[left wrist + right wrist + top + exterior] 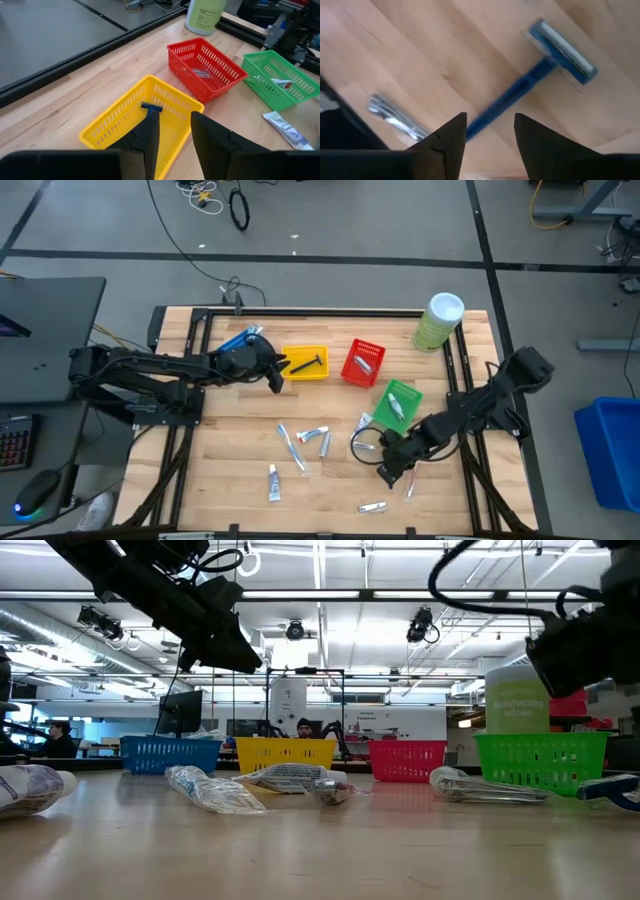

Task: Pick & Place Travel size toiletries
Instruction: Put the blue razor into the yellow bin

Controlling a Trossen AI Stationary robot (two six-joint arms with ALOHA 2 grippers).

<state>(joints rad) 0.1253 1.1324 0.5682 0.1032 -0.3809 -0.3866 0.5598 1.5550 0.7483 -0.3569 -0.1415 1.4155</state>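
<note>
My left gripper (278, 372) (172, 131) hovers open over the near-left end of the yellow bin (305, 362). A blue-headed razor (151, 107) lies inside the bin, its handle hidden behind one finger. My right gripper (392, 472) (490, 131) is open and points down over a blue razor (540, 70) lying flat on the table, with the handle end between the fingertips and untouched. A silver packet (395, 117) lies beside it. Other tubes (315, 436) and packets (272, 480) lie scattered mid-table.
A red bin (363, 363) holding a silver item and a green bin (397, 408) holding a tube stand right of the yellow one. A blue bin (240, 340) sits partly under the left arm. The pale-green canister (438, 320) is at the far right corner.
</note>
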